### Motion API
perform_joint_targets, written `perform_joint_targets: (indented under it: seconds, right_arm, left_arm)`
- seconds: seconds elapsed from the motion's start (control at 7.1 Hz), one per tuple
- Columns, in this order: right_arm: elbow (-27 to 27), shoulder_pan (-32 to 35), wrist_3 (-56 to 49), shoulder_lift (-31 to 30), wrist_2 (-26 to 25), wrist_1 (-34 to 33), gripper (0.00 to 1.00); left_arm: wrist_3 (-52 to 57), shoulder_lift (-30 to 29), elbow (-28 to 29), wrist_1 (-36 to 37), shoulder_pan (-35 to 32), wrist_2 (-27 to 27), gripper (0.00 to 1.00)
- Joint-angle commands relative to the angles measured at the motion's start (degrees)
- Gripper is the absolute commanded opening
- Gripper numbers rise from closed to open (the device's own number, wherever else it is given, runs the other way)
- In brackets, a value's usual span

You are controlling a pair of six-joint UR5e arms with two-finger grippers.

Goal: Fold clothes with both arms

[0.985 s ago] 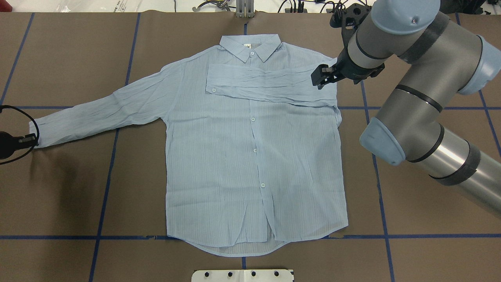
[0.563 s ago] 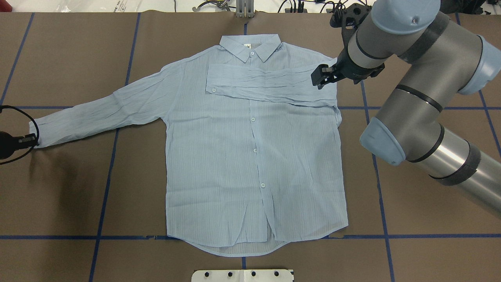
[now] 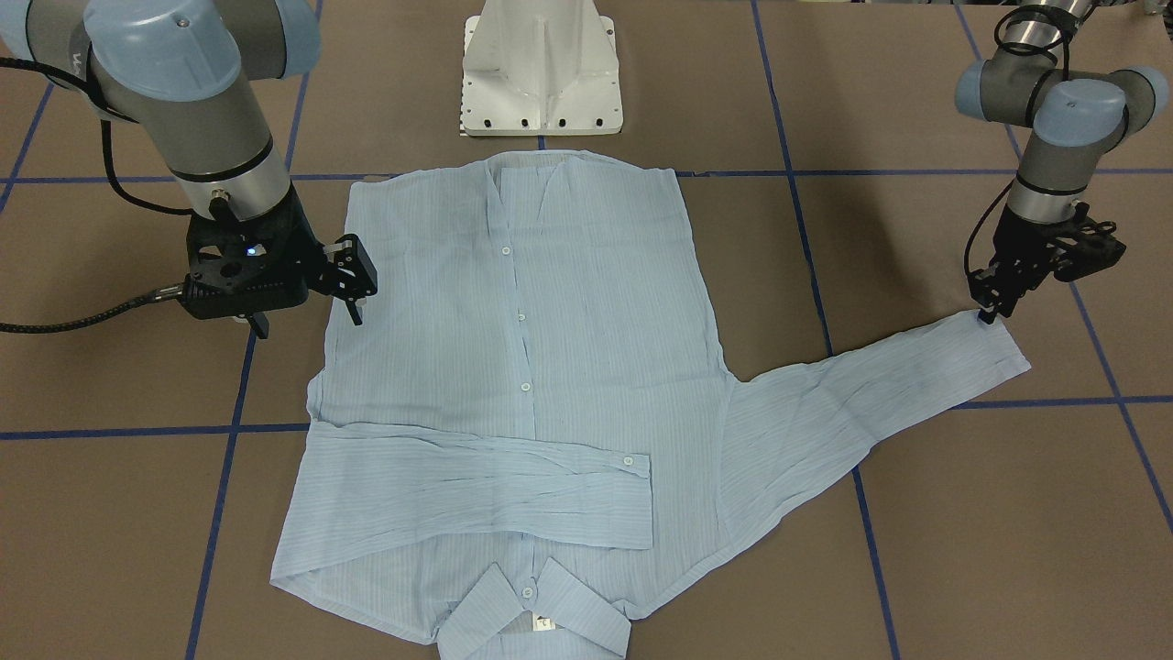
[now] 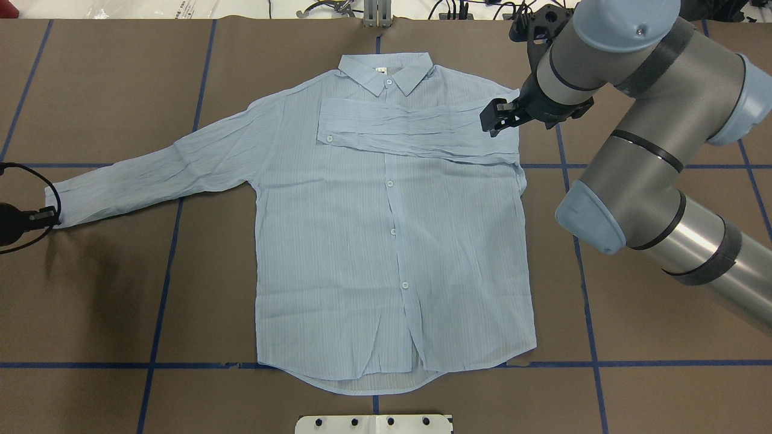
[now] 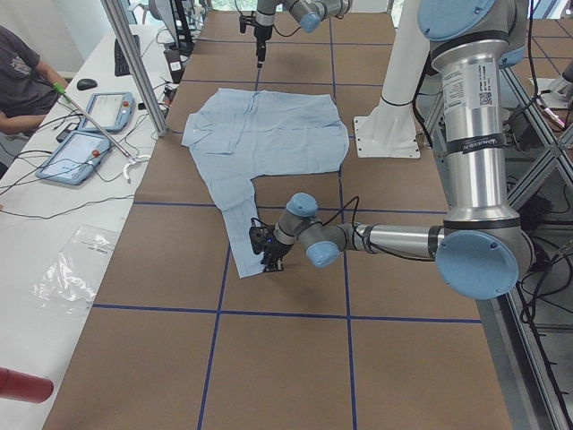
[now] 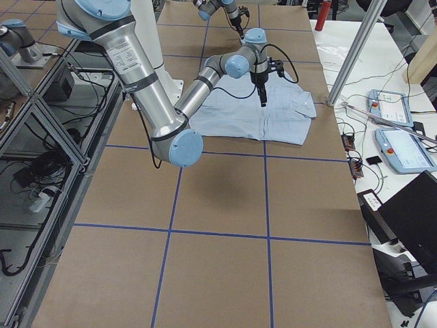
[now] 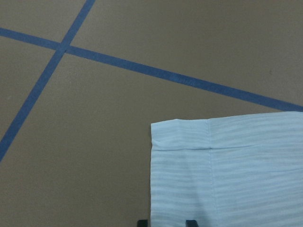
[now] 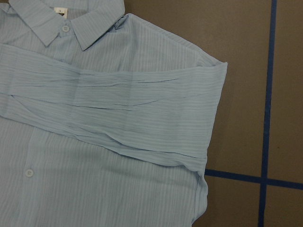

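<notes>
The left pincer (image 3: 988, 312) sits low at the cuff (image 7: 180, 137) of the outstretched sleeve (image 4: 157, 175), the point of the shirt (image 4: 392, 241) farthest from the collar (image 4: 386, 72). In the wrist view its fingertips (image 7: 191, 222) stand a little apart, astride the cuff's edge and not clamped on it. The right pincer (image 4: 496, 117) hovers over the shirt's side edge, well away from the collar, above the crease where the folded sleeve (image 4: 416, 129) turns back. It holds nothing, and its jaws are wide apart. The shirt lies flat on the tabletop (image 4: 90, 301), front up and buttoned. One sleeve is already laid across the chest just below the collar, and the other runs well out from it. The cloth looks thin, light and limp, with fine wrinkles along both sleeves. It will likely sag and drag rather than hold a shape, and may slip from a shallow pinch. The cuff is doubled and stitched, so it is probably the firmest place to take hold. A pinch well in from the cuff's corner, lifted only slightly and carried toward the collar, should lay this sleeve over the first. A high lift risks pulling the shirt's body out of square.
</notes>
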Motion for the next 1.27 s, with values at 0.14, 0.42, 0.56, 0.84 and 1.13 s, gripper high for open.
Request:
perform_joint_targets:
  seconds: [0.14, 0.42, 0.56, 0.84, 1.13]
  right_arm:
    - [0.0, 0.0, -0.1, 0.0, 0.0, 0.0, 1.00]
    - [0.0, 0.0, -0.1, -0.1, 0.0, 0.0, 1.00]
    - [0.0, 0.1, 0.0, -0.2, 0.3, 0.0, 1.00]
    - [1.4, 0.3, 0.0, -1.9, 0.5, -0.3, 1.00]
    - [1.8, 0.4, -0.1, -4.6, 1.1, -0.3, 1.00]
  left_arm:
    - [-0.1, -0.1, -0.1, 0.0, 0.1, -0.1, 0.08]
    - [-0.1, -0.1, -0.6, 0.9, 0.1, -0.1, 0.00]
    - [0.0, -0.1, -2.5, 1.1, -0.1, -0.3, 0.00]
    - [0.5, -0.8, -8.5, 6.7, -1.0, -0.3, 0.00]
    - [1.0, -13.7, -9.1, 20.1, -3.9, 0.1, 0.00]
